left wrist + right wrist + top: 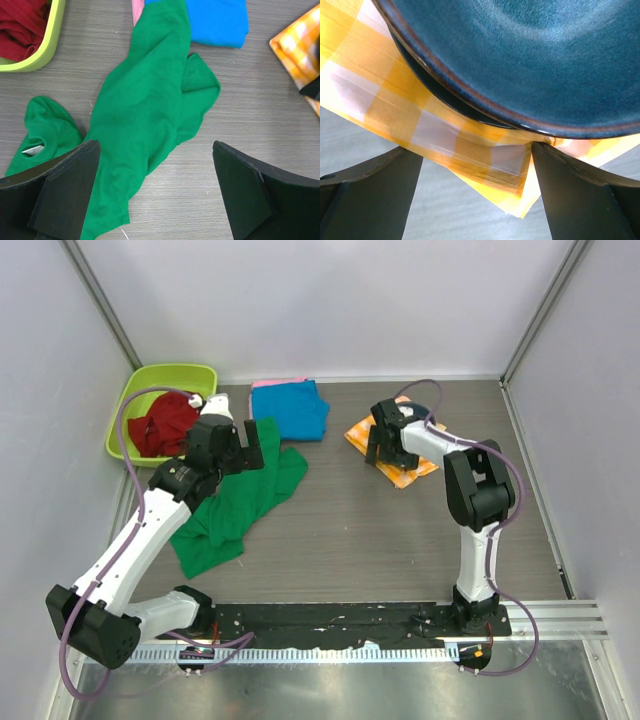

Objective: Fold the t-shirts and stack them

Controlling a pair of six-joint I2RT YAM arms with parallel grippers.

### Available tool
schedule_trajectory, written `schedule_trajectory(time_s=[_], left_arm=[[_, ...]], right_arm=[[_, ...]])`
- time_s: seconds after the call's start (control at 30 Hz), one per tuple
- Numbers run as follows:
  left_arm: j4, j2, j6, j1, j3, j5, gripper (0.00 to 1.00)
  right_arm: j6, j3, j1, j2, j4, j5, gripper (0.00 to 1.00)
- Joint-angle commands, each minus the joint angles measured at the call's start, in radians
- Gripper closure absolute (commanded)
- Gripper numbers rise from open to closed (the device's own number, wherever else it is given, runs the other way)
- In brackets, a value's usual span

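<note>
L gripper point(247, 445), jaws wide, over crumpled green t-shirt point(235, 505) near left edge of table point(400, 540), prob. for pickup; R gripper point(386, 447), also wide, over checked cloth point(420, 469).

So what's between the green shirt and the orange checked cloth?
Nothing, just bare table. The top view shows that empty stretch between the green shirt and the checked cloth.

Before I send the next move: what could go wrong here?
The open right gripper straddles a corner of the checked cloth under a dark bowl; closing and pulling could drag or tip the bowl.
The far end of the green shirt seems to overlap the folded blue shirt and pink shirt; lifting it with the left gripper may disturb them.
</note>
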Motion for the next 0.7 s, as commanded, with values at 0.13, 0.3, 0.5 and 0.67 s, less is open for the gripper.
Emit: schedule_trajectory(time_s=[0.13,0.3,0.5,0.67], left_arm=[[0.03,-0.029,-0.002,0.002,-0.007,-0.015,0.0],[0.035,-0.021,-0.003,0.001,-0.006,-0.011,0.0],[0.033,-0.006,0.003,0.001,-0.003,-0.012,0.0],[0.033,0.003,0.009,0.001,-0.003,-0.029,0.0]], right_arm=[[0.02,0.196,-0.168,0.209,-0.137,0.236,0.05],[0.035,0.325,-0.254,0.294,-0.183,0.235,0.05],[0.084,0.486,-0.336,0.382,-0.211,0.219,0.05],[0.109,0.685,-0.359,0.514,-0.283,0.198,0.05]])
